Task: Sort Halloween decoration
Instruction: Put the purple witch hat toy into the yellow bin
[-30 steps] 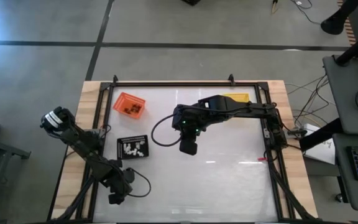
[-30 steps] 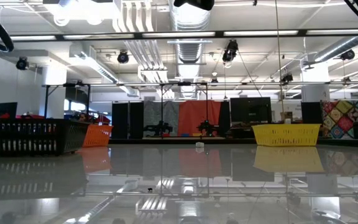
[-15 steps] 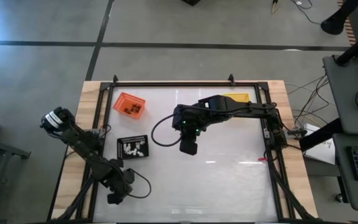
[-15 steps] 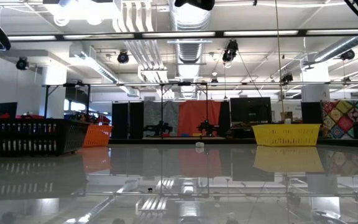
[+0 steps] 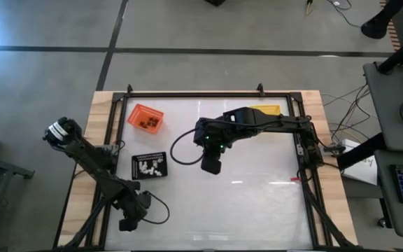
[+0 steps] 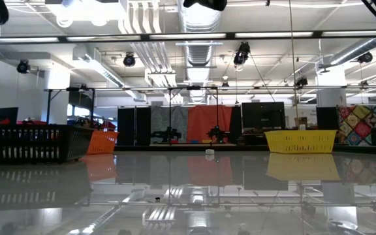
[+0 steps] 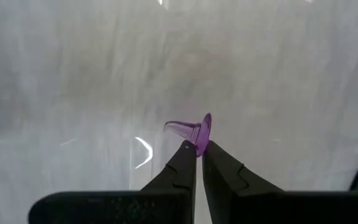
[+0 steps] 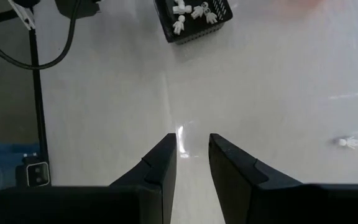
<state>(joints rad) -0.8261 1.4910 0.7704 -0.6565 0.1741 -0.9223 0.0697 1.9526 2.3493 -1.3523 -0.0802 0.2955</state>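
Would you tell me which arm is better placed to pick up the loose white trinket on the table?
Right: its open hand hovers mid-table with the white trinket nearby; the left hand already grips a purple trinket.

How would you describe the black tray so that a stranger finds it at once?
Start at the white table seen from above and go to its left edge. Two trays sit there: the black tray lies nearer the left arm, below the orange tray, and it alone holds tiny white figures.
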